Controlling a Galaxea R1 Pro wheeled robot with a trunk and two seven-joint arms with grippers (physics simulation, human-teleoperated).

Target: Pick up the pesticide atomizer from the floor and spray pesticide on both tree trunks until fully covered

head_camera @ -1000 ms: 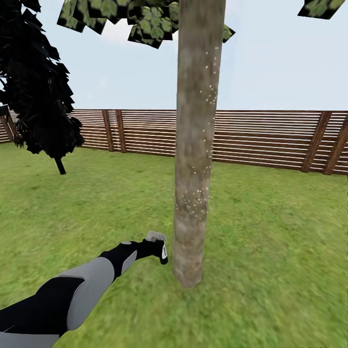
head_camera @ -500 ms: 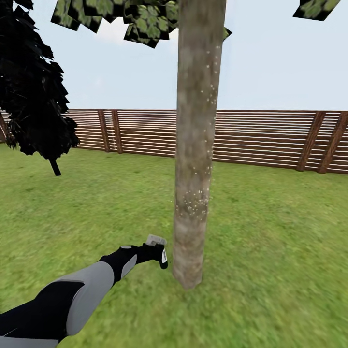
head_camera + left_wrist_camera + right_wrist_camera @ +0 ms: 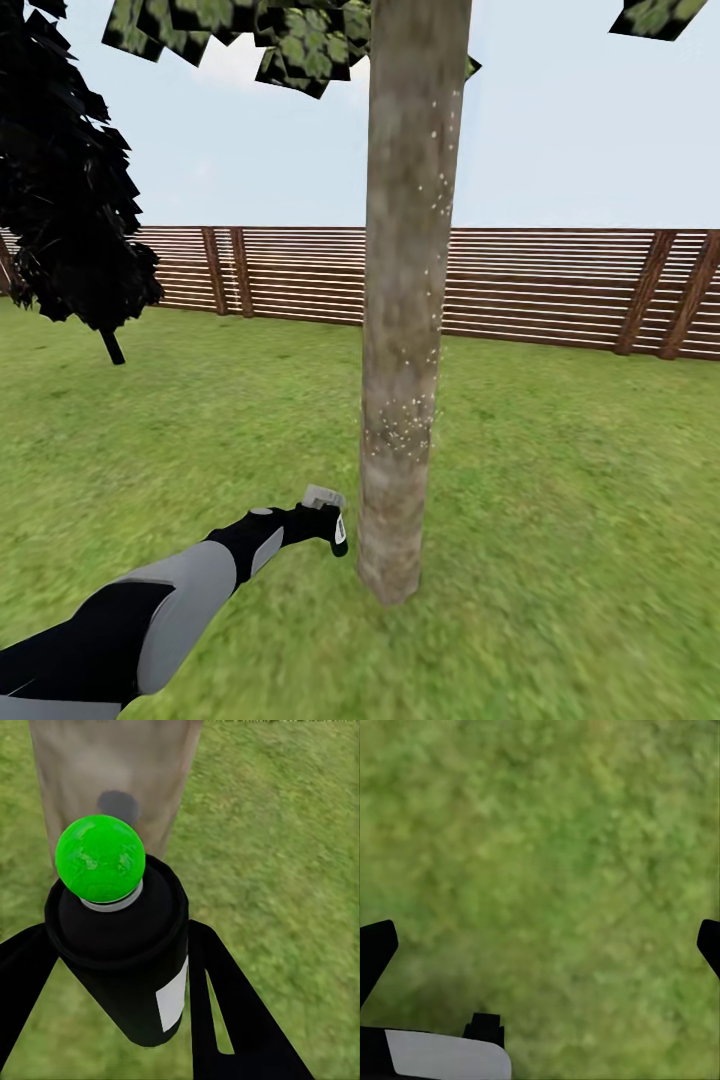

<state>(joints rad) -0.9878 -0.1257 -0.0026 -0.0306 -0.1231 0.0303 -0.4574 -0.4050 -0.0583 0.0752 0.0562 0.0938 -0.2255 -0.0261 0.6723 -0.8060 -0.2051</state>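
Pesticide atomizer (image 3: 124, 960) is off the grass and clamped in the left pincer (image 3: 325, 520), its green-topped nozzle aimed at the tree trunk (image 3: 405, 300) just beside it. White specks dot only patches of the bark, so I'd judge this trunk partly covered, with another tree yet to do. The right pincer (image 3: 540, 945) hangs open over the lawn (image 3: 555, 840), holding nothing.

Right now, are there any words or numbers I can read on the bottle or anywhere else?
None can be read.
The pesticide atomizer in the left gripper has a white label: it looks blank.
The tree trunk and the fence carry no writing.
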